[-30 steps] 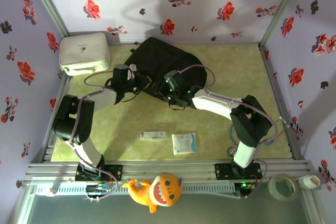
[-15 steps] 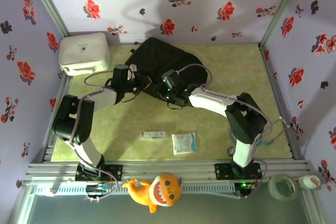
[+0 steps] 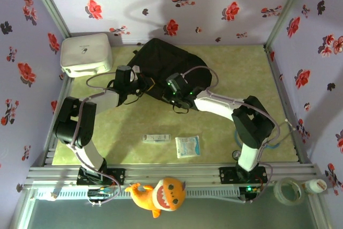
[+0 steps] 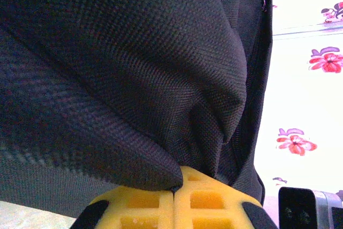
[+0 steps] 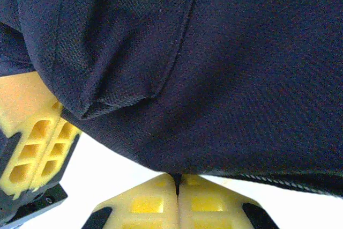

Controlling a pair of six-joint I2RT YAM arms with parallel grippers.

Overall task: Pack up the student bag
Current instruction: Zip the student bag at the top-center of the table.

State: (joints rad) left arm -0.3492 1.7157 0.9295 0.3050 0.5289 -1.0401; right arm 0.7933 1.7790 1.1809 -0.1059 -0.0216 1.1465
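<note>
Where its two yellow fingers [image 4: 144,202] meet, the left gripper [image 4: 174,189] is pressed closed, with a fold of black woven fabric tucked into the seam between them. That fabric belongs to the student bag [image 4: 134,68], which bulges over the fingers in the left wrist view. The right gripper [image 5: 178,178] is likewise closed, its yellow pads flush against each other. The lower edge of the student bag [image 5: 214,79] comes down right onto their tips, so it appears pinched there. Just beside the bag's hanging corner in the right wrist view are the yellow fingers [image 5: 37,138] of the other arm.

From above, the left gripper [image 3: 143,85] and the right gripper [image 3: 165,90] sit near each other at the near edge of the student bag [image 3: 166,60], the left one at the bag's left. The bag lies on the green table [image 3: 241,79] towards its far side, against the flowered back wall.

A white rounded-corner box [image 3: 86,53] rests to the bag's left, apart from it. Nearer than the bag, well apart from it, lie a small flat packet [image 3: 156,138] and a clear pouch [image 3: 187,146] side by side. Nearer again, past the table's front rail, is an orange plush toy [image 3: 161,194]. A roll of clear tape [image 3: 288,190] lies far to the bag's near right.
</note>
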